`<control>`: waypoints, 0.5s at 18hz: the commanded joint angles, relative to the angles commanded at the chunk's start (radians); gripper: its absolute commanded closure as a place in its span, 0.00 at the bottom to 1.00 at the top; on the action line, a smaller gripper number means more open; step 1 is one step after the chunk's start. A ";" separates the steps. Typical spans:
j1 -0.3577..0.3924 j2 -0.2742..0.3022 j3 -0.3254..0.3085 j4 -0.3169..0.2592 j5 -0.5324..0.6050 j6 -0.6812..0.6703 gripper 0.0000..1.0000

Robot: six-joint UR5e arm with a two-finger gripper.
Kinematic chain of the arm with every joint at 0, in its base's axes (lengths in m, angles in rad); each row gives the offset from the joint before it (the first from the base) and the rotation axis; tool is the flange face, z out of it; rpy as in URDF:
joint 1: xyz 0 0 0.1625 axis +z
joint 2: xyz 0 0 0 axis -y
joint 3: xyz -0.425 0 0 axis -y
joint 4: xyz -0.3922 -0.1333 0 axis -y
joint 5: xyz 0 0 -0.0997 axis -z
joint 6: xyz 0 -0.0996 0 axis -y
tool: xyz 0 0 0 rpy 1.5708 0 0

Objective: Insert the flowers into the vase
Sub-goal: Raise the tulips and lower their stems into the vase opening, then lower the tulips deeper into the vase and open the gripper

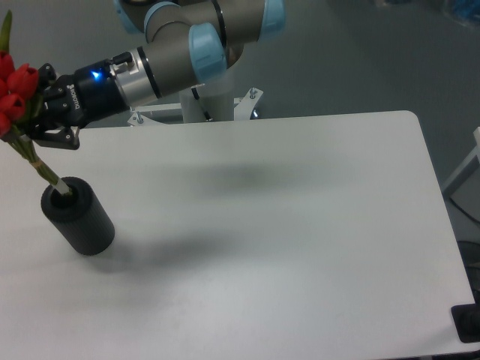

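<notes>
While pincer (31,112) clamps red flowers (13,94), thin stems enter matte cylindrical vase (79,220)

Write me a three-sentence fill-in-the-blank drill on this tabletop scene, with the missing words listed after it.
1. The gripper holds a bunch of flowers whose buds are ____ in colour.
2. The lower ends of the green stems reach into the top hole of the dark ____.
3. That container stands near the ____ edge of the white table in the camera view.

Missing words: red; vase; left
</notes>
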 joint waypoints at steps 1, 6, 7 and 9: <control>-0.005 -0.008 0.000 0.000 0.000 0.012 0.69; -0.008 -0.021 -0.061 0.000 0.002 0.075 0.69; -0.006 -0.025 -0.070 0.000 0.002 0.087 0.69; -0.006 -0.049 -0.083 0.000 0.003 0.107 0.69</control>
